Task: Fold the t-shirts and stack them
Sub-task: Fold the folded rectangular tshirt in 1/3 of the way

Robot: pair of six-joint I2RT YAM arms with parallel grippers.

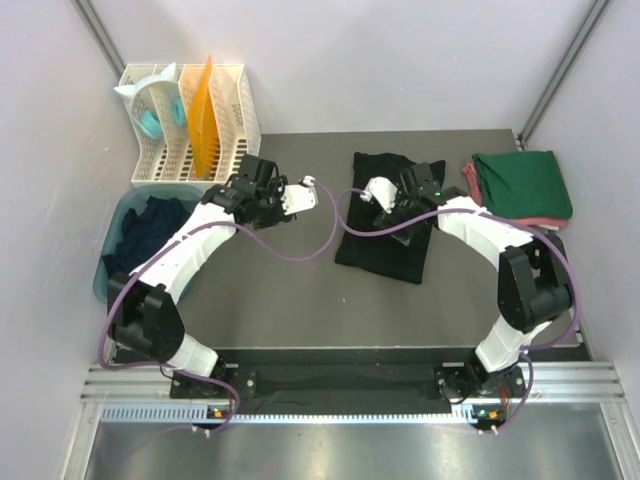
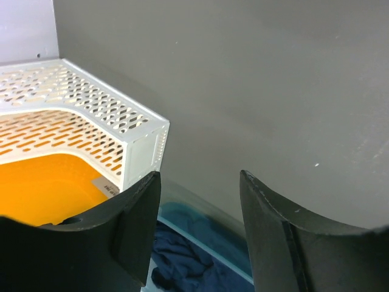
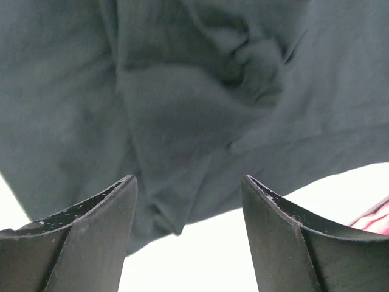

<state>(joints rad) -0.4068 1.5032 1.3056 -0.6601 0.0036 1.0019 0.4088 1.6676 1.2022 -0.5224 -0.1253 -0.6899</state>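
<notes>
A black t-shirt [image 1: 385,240] lies folded in a long rectangle on the grey table, right of centre. My right gripper [image 1: 412,200] hovers over its near half, open and empty. In the right wrist view my right gripper [image 3: 188,182] is above the shirt's wrinkled cloth [image 3: 182,91] near its edge. A folded dark green t-shirt [image 1: 522,183] lies on a pinkish-red one [image 1: 470,178] at the back right. Navy shirts [image 1: 150,228] lie crumpled in the teal tub [image 1: 105,275] at the left. My left gripper [image 1: 240,190] is open and empty beside the tub; its wrist view [image 2: 199,182] shows navy cloth [image 2: 182,261] below.
A white slotted rack [image 1: 235,110] stands at the back left, holding an orange flat piece [image 1: 203,115] and teal-and-white items [image 1: 150,105]. It also shows in the left wrist view [image 2: 121,115], close to the left fingers. Purple cables hang between the arms.
</notes>
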